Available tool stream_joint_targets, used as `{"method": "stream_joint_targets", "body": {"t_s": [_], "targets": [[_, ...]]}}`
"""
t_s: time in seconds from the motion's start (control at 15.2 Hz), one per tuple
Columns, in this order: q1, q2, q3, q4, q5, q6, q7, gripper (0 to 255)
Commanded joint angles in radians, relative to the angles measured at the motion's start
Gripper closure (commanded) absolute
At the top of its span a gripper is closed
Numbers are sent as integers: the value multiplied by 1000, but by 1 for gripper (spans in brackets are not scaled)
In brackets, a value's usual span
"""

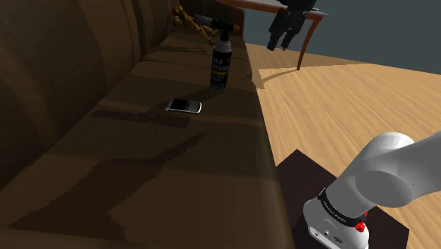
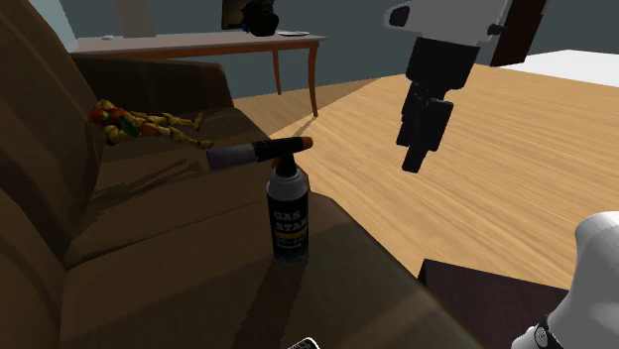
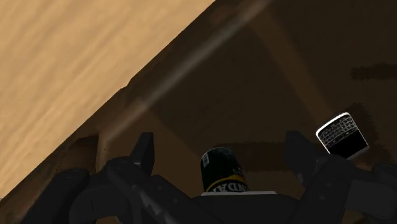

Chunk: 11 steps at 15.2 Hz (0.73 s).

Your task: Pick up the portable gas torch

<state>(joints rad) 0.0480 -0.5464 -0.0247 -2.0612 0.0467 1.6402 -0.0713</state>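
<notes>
A brown sofa [image 2: 60,258] is seen across the left of the second exterior view, with a red and yellow toy figure [image 2: 139,121] laid on it at the upper left. A mobile phone [image 1: 184,106] is laid flat on the seat, below and left of the torch in the shoulder view. The portable gas torch [image 2: 290,213] is stood upright on the seat near the sofa's front edge, just left of the frame's middle. It is a black can with a lettered label, and its burner head is turned sideways. The end effector [image 2: 415,159] is hung right of centre, above the wooden floor [image 2: 516,129] and well apart from the torch. In the wrist view its fingers [image 3: 145,149] are spread wide and nothing is clasped; the can is seen beyond them, untouched. The white arm [image 1: 385,180] is seen at the shoulder view's lower right.
</notes>
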Motion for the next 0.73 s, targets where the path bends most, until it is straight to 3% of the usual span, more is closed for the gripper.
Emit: {"method": "stream_joint_targets", "body": {"t_s": [0.0,0.66], "targets": [[18,89,-12,89,3,-7,-59,0],[73,544,-30,651,47,-153,-322,0]]}}
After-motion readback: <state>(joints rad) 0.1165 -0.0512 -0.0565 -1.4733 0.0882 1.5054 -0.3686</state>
